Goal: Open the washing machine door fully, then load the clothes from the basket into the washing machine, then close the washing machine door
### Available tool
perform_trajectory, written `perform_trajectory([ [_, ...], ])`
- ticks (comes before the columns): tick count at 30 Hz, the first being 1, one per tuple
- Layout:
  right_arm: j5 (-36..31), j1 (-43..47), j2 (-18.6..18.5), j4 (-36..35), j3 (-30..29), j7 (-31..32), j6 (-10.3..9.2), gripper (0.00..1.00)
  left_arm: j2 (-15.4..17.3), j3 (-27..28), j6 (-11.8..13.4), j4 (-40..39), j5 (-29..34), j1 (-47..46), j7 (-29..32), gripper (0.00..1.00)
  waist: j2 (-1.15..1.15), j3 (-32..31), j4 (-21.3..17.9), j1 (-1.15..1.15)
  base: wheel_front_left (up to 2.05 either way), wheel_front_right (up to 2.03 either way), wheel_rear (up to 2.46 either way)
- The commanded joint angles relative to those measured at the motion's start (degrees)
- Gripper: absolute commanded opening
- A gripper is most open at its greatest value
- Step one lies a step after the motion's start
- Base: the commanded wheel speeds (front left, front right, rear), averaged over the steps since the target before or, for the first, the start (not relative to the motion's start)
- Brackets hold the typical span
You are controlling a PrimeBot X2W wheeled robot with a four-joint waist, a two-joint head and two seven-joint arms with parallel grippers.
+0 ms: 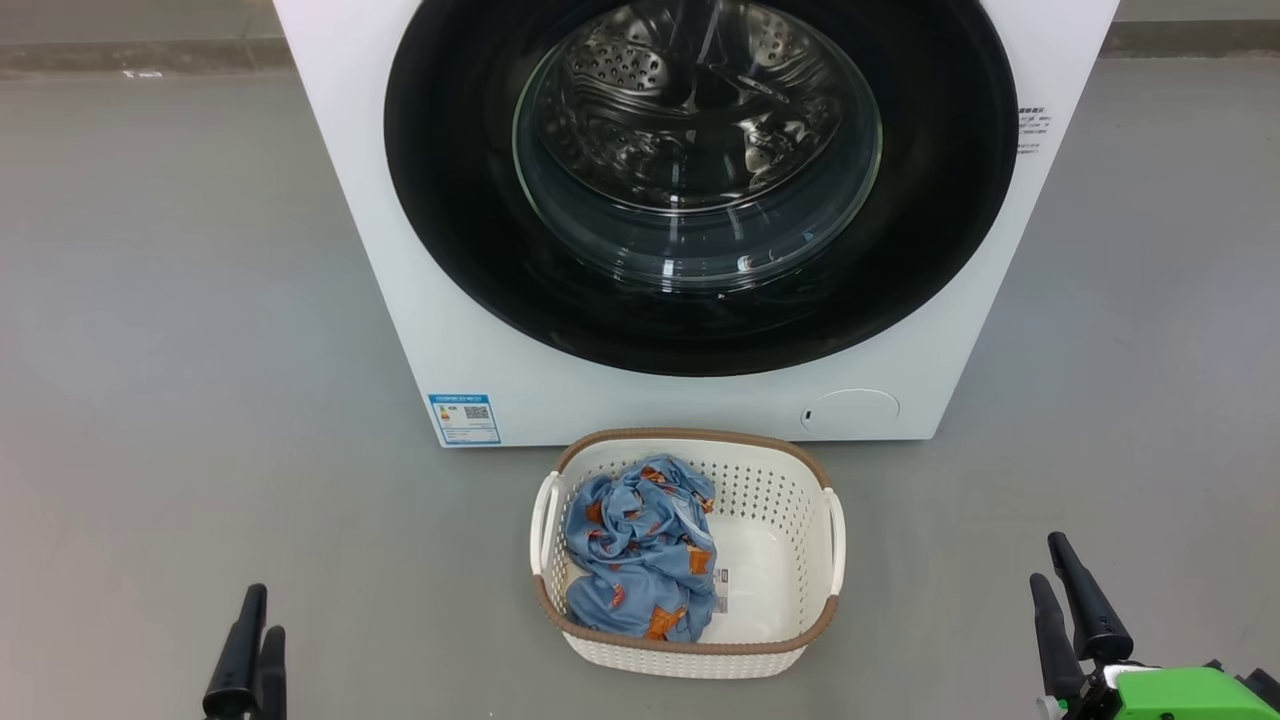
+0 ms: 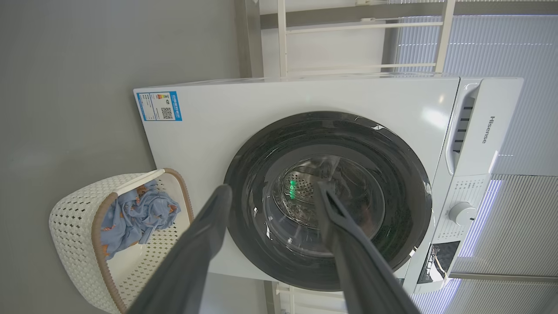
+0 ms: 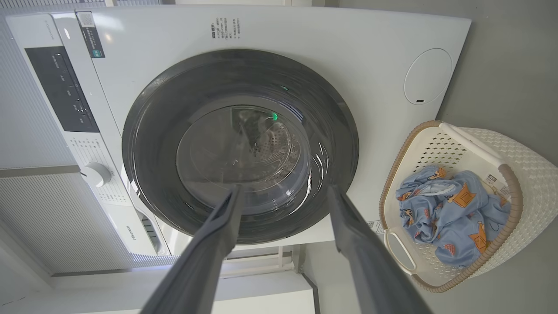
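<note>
Head view: the washing machine (image 1: pixel 600 405) stands on the grey floor with the washing machine door (image 1: pixel 697 170) shut flush against its front, the steel drum showing through the glass bowl. The basket (image 1: pixel 690 437) sits on the floor just in front of the machine, below the door and near but apart from it, probably so each carry up to the drum is short. That spot may also crowd the door's swing. The light blue garment with orange figures (image 1: pixel 640 550) lies bunched against the basket's left side, leaving the labelled floor bare on the right. The left gripper (image 1: pixel 262 612) and right gripper (image 1: pixel 1046 560) hang low on either side of the basket, well apart from it. In the wrist views both have their fingers spread and hold nothing. I judge that opening the door has not begun.
</note>
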Motion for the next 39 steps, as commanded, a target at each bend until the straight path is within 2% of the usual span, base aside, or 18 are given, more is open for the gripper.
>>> perform_trajectory([
  [1,0.1,-1.6,-0.5,-1.9,0.7,-0.5,0.00,1.00,0.7,0.3,-0.1,-1.8,0.0,-1.8,-0.5,1.00,0.00,0.0,0.0,0.08,0.00,0.00,0.00],
  [5,0.0,-1.8,-0.5,-2.4,1.4,-1.1,-0.01,1.00,0.7,0.4,-0.1,-2.2,0.1,-1.8,-1.0,1.00,0.00,0.1,0.1,0.00,0.00,0.00,0.00],
  [22,-2.1,-3.0,-1.0,-4.8,4.6,-4.0,-0.01,1.00,1.6,-0.3,-0.2,-4.7,2.0,-2.2,-3.4,1.00,0.00,0.3,0.3,-0.01,0.00,0.00,0.00],
  [39,-8.2,-4.2,-1.5,-7.5,7.2,-6.8,-0.02,1.00,4.9,-4.3,-0.3,-7.1,7.5,-2.6,-7.4,1.00,0.00,0.6,0.3,-0.01,0.00,0.00,0.00],
])
